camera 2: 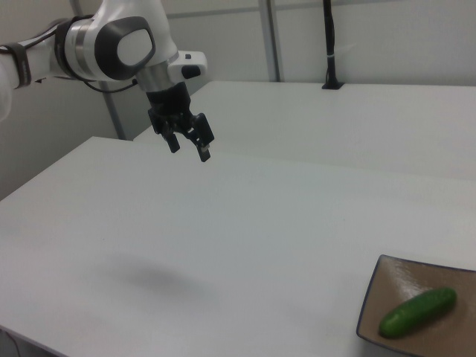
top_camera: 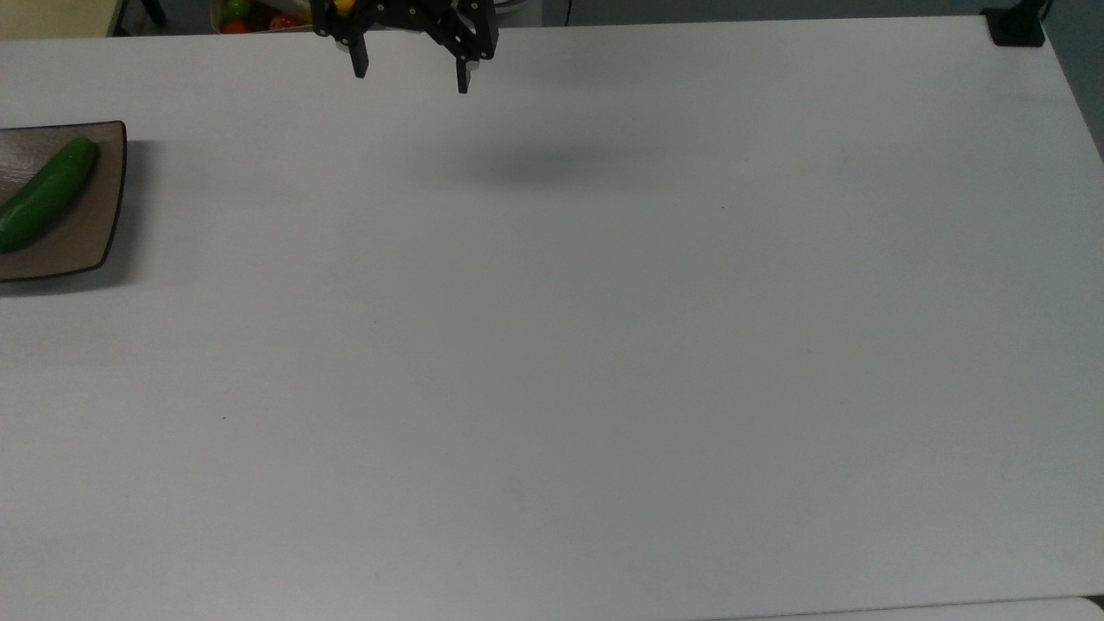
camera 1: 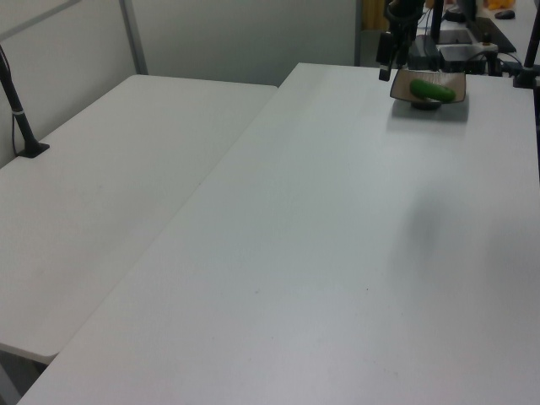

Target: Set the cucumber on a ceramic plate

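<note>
The dark green cucumber (top_camera: pixel 45 195) lies diagonally on the square brownish-grey ceramic plate (top_camera: pixel 90 228) at the top view's left edge. In the right view the cucumber (camera 2: pixel 417 312) rests on the plate (camera 2: pixel 387 290) at the lower right, and in the left view the cucumber (camera 1: pixel 432 89) sits on the plate (camera 1: pixel 403 85) at the far end of the table. My gripper (top_camera: pixel 411 79) hangs open and empty in the air above the table's far edge, well away from the plate. Its black fingers (camera 2: pixel 204 152) point down with a wide gap between them.
The white table (top_camera: pixel 604 345) stretches wide. Small red, green and yellow fruits (top_camera: pixel 246 15) sit beyond its far edge. A black clamp (top_camera: pixel 1016 26) stands at the top view's upper right corner. A second white table (camera 1: pixel 101 186) adjoins in the left view.
</note>
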`<state>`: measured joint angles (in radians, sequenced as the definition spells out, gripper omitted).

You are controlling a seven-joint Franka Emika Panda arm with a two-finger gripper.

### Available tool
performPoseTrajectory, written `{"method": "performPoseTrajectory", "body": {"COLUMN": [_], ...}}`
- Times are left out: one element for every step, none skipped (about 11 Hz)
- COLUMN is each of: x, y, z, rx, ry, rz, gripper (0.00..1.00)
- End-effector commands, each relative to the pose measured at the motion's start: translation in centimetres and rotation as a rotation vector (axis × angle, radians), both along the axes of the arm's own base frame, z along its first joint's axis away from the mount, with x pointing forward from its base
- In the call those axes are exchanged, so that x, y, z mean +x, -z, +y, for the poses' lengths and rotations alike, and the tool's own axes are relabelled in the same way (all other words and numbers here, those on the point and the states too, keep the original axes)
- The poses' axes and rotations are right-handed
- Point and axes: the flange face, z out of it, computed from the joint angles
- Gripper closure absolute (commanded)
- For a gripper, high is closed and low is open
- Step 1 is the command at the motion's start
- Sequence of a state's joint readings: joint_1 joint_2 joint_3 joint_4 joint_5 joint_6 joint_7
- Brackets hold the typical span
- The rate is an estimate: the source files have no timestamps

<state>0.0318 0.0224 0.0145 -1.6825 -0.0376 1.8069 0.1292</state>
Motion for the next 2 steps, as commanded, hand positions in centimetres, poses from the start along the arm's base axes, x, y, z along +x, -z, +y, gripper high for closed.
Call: {"method": "performPoseTrajectory", "body": {"x": [-1.43,-1.42], "y": [0.12,0.05], "z": [0.04,0.0], "rx": [0.001,0.006], "ry": [-0.015,-0.011], "rz": [-0.016,-0.017], "gripper": [0.0,0.0]}}
